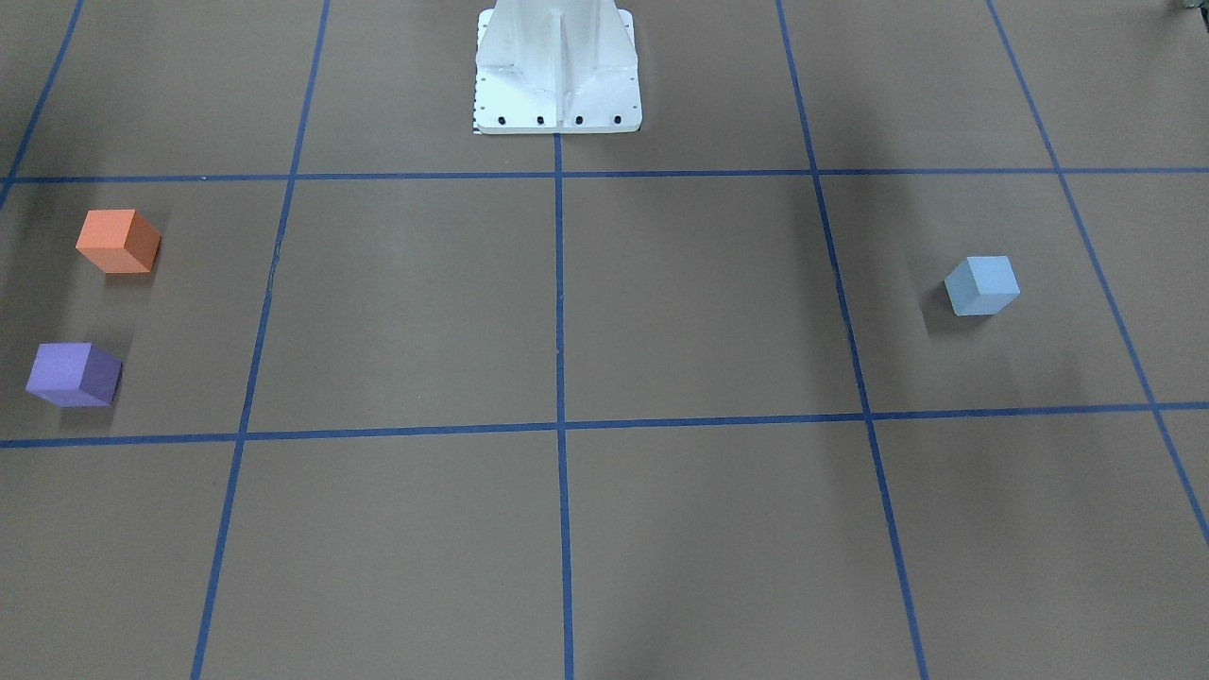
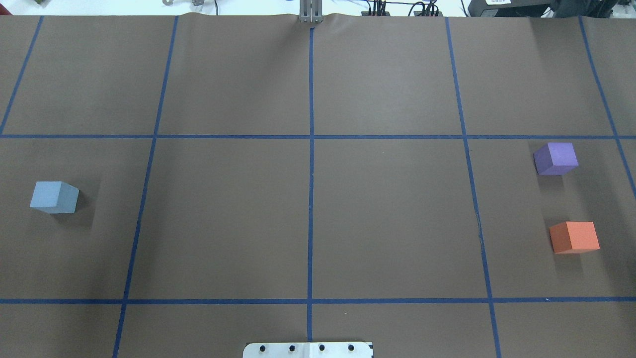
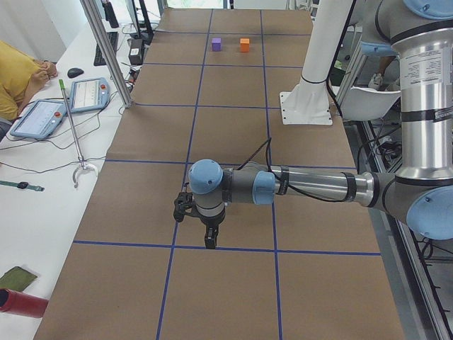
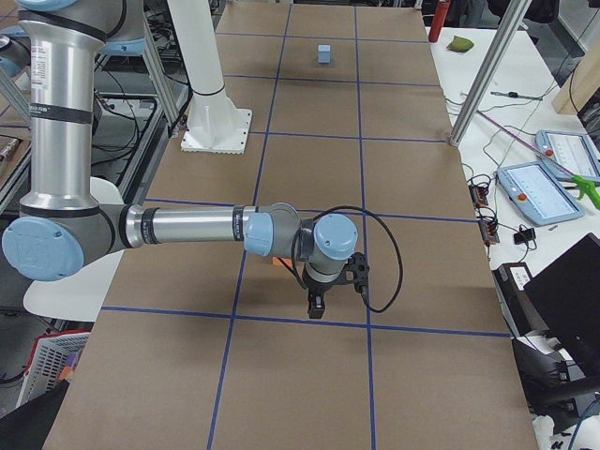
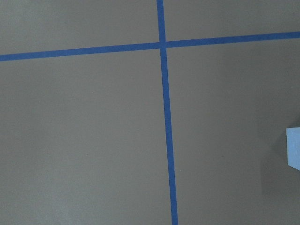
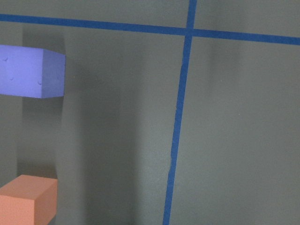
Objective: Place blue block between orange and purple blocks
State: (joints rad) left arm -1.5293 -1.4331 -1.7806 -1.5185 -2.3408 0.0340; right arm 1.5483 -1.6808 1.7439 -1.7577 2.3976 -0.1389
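The blue block (image 2: pixel 53 197) sits alone on the brown table at the robot's left; it also shows in the front view (image 1: pixel 982 285) and at the right edge of the left wrist view (image 5: pixel 294 147). The orange block (image 2: pixel 574 237) and the purple block (image 2: pixel 556 158) sit at the robot's right with a gap between them, and both show in the right wrist view. My left gripper (image 3: pixel 209 239) points down above the table in the exterior left view only. My right gripper (image 4: pixel 316 302) points down in the exterior right view only. I cannot tell whether either is open or shut.
Blue tape lines (image 2: pixel 311 164) divide the table into squares. The white robot pedestal (image 1: pixel 557 76) stands at the middle of the robot's edge. Metal frame posts (image 3: pixel 106 53), tablets and an operator (image 3: pixel 21 74) are beside the table's far long side.
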